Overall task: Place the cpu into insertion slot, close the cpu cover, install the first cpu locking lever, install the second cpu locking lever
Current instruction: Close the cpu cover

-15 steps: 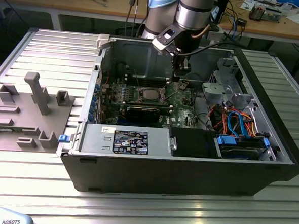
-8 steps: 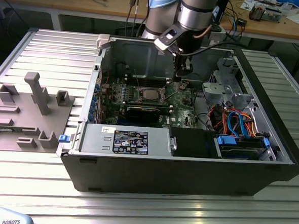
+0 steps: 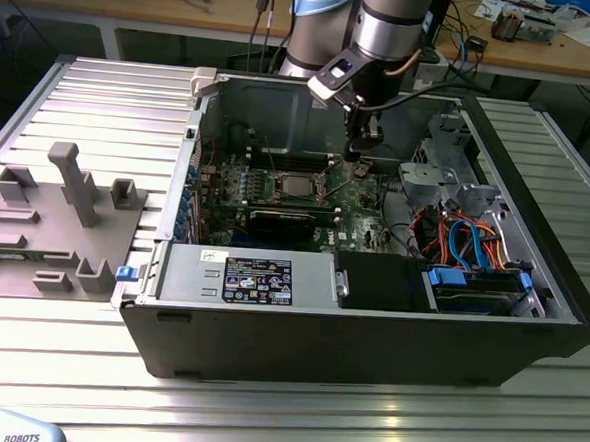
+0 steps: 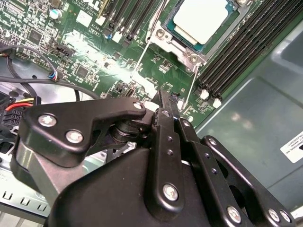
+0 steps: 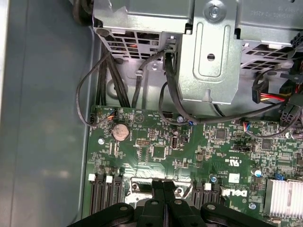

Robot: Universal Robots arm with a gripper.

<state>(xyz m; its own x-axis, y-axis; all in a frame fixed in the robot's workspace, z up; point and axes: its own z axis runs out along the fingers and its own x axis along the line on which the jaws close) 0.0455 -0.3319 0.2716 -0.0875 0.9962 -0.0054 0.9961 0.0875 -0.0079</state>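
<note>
Exterior view: an open computer case (image 3: 368, 336) lies on a ribbed metal table (image 3: 102, 99). The arm reaches down into it, so that the gripper (image 3: 356, 155) hangs low over the green circuit board (image 3: 361, 210), just beside the cpu (image 3: 297, 188) on the exterior view's right. A grey plastic holder (image 3: 65, 217) stands on the table right beside the case, on the exterior view's left. A metal box with a label (image 3: 246, 278) fills the near side of the case, and blue cables (image 3: 464, 236) run over the drive bay on the exterior view's right. In the second wrist view the cpu (image 4: 201, 19) sits flat in the slot (image 4: 157, 34), its pale silvery top facing up. The cover (image 4: 182, 47) looks to lie down around it, though part of it is cut off at the frame's edge. One thin metal rod (image 4: 144, 47) runs along one side of the slot and a second rod (image 4: 190, 85) runs from a corner of the slot toward the gripper (image 4: 169, 106). Whether the tips touch that second rod cannot be told. Long black memory slots (image 4: 236, 52) lie beside the cpu. In the first wrist view the gripper (image 5: 164, 182) has its fingers (image 5: 157, 189) drawn together with barely a seam between them, and nothing shows held there. A round coin battery (image 5: 120, 131), black cables (image 5: 106, 75) and a metal drive cage (image 5: 208, 52) lie beyond it.
</note>
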